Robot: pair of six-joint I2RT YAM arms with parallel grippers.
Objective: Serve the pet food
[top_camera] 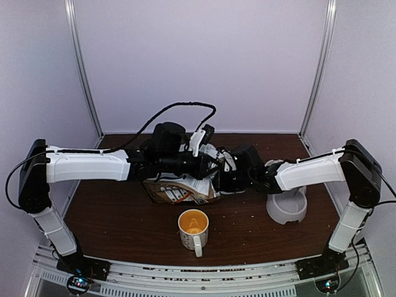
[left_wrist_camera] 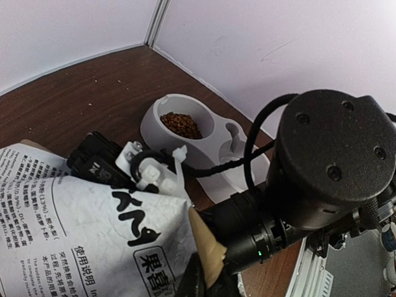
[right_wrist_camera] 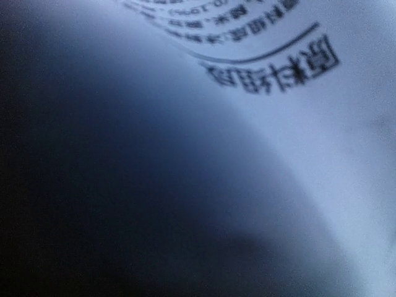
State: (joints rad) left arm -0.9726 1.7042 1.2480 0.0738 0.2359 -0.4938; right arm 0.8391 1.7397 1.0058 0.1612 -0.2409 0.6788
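Note:
The pet food bag, white with black Chinese print, rests on the table between both arms. My left gripper is shut on a tan flap of the bag's edge. My right gripper grips the bag's right side, and its dark fingers lie over the bag's top edge. The right wrist view is filled by the bag's printed side, with the jaws hidden. Reddish-brown kibble lies in the white pet bowl.
The white pet bowl stands at the right under my right forearm. A white mug with an orange inside stands at the front centre, handle toward me. White walls enclose the brown table at the back and both sides.

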